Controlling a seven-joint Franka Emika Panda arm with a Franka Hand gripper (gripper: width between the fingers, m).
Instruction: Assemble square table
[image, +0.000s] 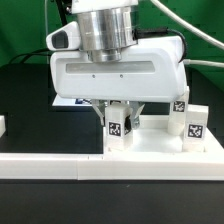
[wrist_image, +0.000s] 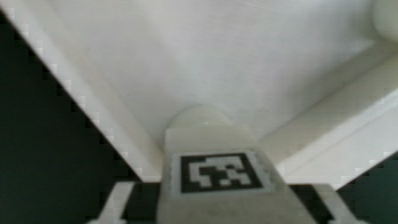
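Exterior view: the robot arm's white wrist housing fills the upper middle of the scene, with the gripper (image: 117, 110) reaching down beneath it; its fingers (image: 108, 108) stand on either side of a white leg post (image: 116, 131), closed against its upper part. The post stands upright, its black-and-white square tag facing the camera; the tag is a block pattern only and carries no readable letters or numbers. Two more leg posts (image: 191, 122) stand just beside each other toward the exterior view's right, each showing a similar tag; no brand name or writing can be made out on any part. The square slab (image: 160, 158) lies flat on the black table (image: 20, 100), its raised rim running across the foreground; the posts rise from it, inside the rim. A small white piece (image: 2, 126) sits at the exterior view's left edge.

Wrist view: the held post (wrist_image: 217, 160) appears close and blurred, tag toward the lens, over the slab's (wrist_image: 231, 60) pale surface and rim.
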